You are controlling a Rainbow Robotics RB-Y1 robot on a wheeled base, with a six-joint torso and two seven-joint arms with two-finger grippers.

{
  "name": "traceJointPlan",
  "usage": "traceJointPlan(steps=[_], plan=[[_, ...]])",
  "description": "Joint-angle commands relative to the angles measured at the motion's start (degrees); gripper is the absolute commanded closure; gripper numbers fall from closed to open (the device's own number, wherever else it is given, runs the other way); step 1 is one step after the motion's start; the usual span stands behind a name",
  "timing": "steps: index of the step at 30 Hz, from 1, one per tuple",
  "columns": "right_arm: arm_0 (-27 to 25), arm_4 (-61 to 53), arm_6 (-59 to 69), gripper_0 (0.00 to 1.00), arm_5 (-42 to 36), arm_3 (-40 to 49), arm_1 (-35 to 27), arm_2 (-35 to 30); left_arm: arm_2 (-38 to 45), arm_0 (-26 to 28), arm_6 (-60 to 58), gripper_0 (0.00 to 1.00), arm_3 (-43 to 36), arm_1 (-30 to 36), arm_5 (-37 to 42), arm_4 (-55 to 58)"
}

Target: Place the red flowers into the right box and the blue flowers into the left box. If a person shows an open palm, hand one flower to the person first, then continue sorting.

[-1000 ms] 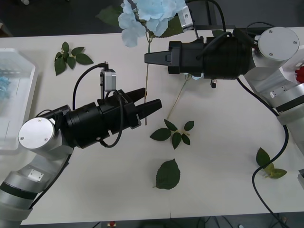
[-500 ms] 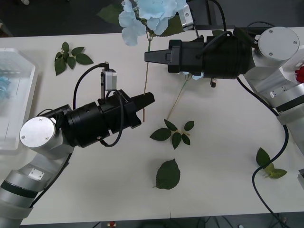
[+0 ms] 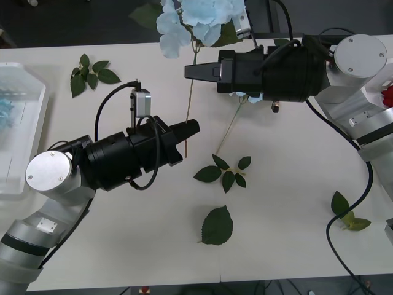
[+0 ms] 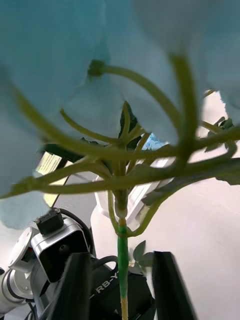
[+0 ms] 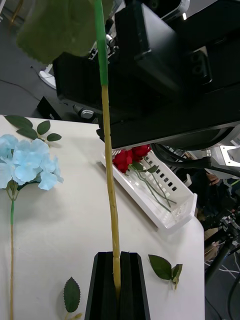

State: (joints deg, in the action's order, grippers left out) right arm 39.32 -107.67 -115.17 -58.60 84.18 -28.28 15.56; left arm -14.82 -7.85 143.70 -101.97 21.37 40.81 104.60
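black left claw [image 3: 191,128] is clenched on the lower stem of a blue flower [image 3: 199,18], whose long axis runs up and away to the head past the bench's [image 3: 288,203] far edge. right claw [image 3: 191,72], fingers parted, straddles the upper stem. left box [image 3: 18,132] lies at the bench's left end.

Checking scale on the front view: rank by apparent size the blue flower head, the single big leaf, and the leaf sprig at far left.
1. Blue flower head, cropped by the frame.
2. Leaf sprig.
3. Single leaf, slightly smaller than the sprig.
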Motion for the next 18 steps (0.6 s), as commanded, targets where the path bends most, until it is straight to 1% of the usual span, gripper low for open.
traceJointPlan(steps=[1,4,6,9,10,11,13,18], plan=[[2.7,-1.05,0.56,0.0,1.39,2.4,0.51,0.0,0.67,-2.08,1.67,1.0,-0.69,0.95,-0.55,1.31],[2.7,-1.05,0.39,0.0,1.92,2.48,0.51,0.0,1.72,-2.08,1.32,1.0,-0.69,2.62,-0.55,1.84],[2.7,-1.05,0.39,0.0,2.27,2.48,0.51,0.0,3.39,-2.08,0.96,1.0,-0.69,4.73,-0.55,1.93],[2.7,-1.05,0.56,0.0,2.44,2.48,0.42,0.0,5.94,-1.73,0.26,1.0,-0.69,9.57,-0.38,2.45],[2.7,-1.05,0.65,0.0,2.44,2.48,0.42,0.0,6.21,-1.55,0.17,1.0,-0.69,10.01,-0.38,2.54],[2.7,-1.05,0.74,0.0,2.44,2.48,0.24,0.0,7.7,-0.68,-0.09,1.0,-0.69,12.73,-0.29,3.24],[2.7,-0.61,1.44,0.0,2.27,2.48,-0.02,0.0,9.9,0.64,-0.44,1.0,-0.69,15.54,-0.2,4.21],[2.78,5.54,10.14,0.0,-0.37,2.48,-0.81,0.0,14.99,4.51,-1.76,1.0,-0.69,19.85,0.15,5.35]])
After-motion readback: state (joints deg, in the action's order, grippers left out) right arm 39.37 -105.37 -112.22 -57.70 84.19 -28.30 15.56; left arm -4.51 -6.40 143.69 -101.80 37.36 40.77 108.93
